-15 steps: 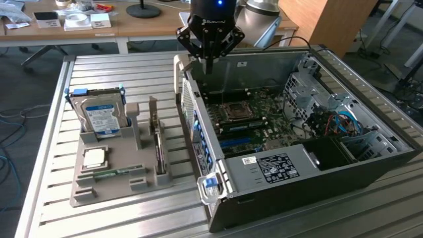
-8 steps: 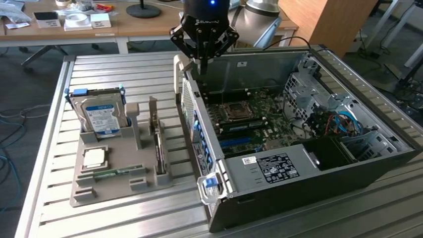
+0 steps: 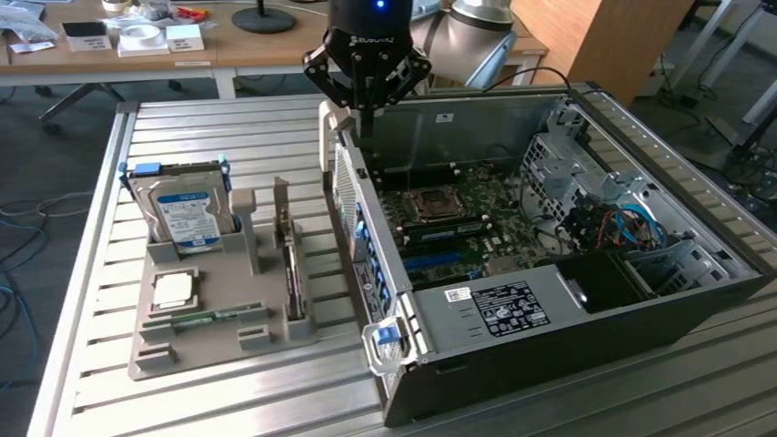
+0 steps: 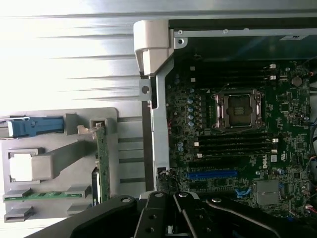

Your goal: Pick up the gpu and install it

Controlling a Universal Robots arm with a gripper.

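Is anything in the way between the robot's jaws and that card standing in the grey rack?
Nothing visible. The gripper hangs above the computer case wall. The gpu stands on edge in the grey rack beside it, its top edge uncovered, with open air between.

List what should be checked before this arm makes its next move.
1. gpu standing on edge in the gray tray: ok.
2. gripper empty: ok.
3. Gripper open for a grasp: not ok, it is shut.
4. Gripper above the gpu: not ok, it hangs over the near wall of the computer case.
5. Case open, with the blue expansion slot free: ok.
6. Gap between gripper and case wall: cannot tell.
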